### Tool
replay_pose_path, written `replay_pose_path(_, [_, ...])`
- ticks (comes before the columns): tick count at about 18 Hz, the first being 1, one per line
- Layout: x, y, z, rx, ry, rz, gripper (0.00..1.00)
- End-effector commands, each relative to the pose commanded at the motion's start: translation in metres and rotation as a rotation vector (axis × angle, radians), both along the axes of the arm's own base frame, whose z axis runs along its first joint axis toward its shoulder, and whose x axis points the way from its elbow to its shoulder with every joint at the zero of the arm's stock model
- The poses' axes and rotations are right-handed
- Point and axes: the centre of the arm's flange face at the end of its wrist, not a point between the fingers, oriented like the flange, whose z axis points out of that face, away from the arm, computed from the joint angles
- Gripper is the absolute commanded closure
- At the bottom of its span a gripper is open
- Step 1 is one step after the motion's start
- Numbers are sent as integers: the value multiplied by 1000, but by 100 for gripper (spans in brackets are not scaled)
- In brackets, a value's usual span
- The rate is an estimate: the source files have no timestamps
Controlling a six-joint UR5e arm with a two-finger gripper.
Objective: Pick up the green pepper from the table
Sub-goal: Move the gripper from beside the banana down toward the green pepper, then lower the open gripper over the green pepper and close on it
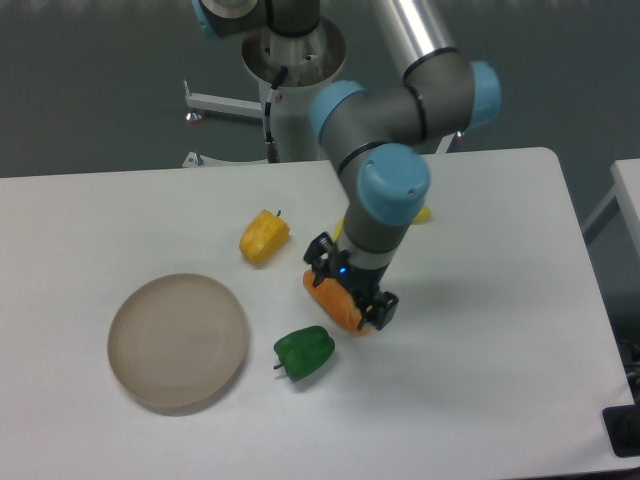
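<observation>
A robotics lab, by the look of it. A grey-and-blue industrial arm (400, 110) rises from a pedestal (297, 95) behind a bare white surface (500, 400). Dark grey flooring (90, 80) lies beyond.

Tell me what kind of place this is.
Probably a robotics lab test bench: a bare white table, an arm with a claw mounted on a pedestal behind it, and toy-like foods such as a green pepper laid out beside a plate.

The arm hides nearly all of the banana (424, 213) and the hand (352, 293) covers the right part of the orange wedge (327, 296), while the bench (480, 400) runs off the near and left edges, and the finger gap cannot be read.
</observation>
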Motion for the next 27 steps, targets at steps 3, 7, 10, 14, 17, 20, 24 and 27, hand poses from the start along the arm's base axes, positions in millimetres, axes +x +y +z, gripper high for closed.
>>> replay_pose_path(3, [2, 5, -13, -10, -6, -9, 0])
replay_pose_path(7, [8, 10, -31, -23, -14, -38, 0])
replay_pose_path(10, [13, 17, -48, -28, -10, -58, 0])
replay_pose_path(14, [17, 22, -64, -32, -9, -65, 0])
replay_pose_path(17, [20, 24, -72, -37, -11, -70, 0])
replay_pose_path(20, [19, 28, -85, -43, 14, -73, 2])
replay_pose_path(24, [17, 28, -76, -34, 32, -76, 62])
replay_pose_path(27, [6, 22, -46, 7, 51, -61, 74])
